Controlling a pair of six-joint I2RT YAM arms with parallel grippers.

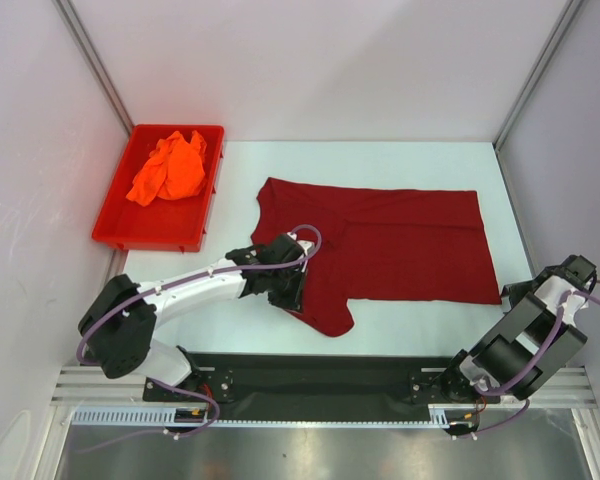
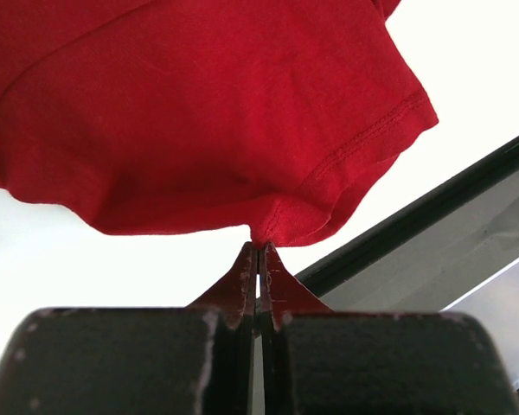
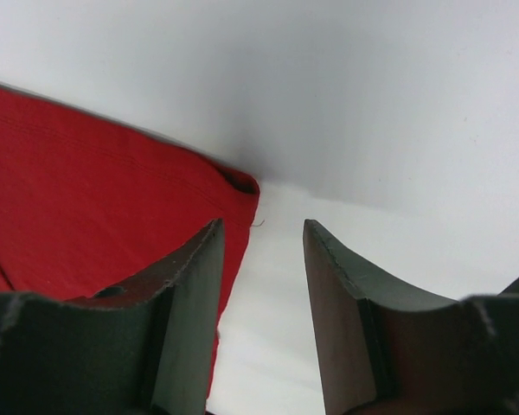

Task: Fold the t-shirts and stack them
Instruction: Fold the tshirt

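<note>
a white worktop (image 1: 380, 165) carries the maroon t-shirt (image 1: 410, 245) partly folded; the orange t-shirt (image 1: 170, 168) sits bunched in the red bin (image 1: 140, 238). the left pincer (image 2: 258, 259) is clamped on a sleeve hem, and the right pincer (image 3: 262, 229) stands apart beside a corner. that thin pinch could slip mid-fold.

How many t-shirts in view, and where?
2. The maroon shirt is partly folded on the table, its sleeve pinched in the left tool; the orange shirt sits crumpled in the red bin. Another might hide under it.
</note>
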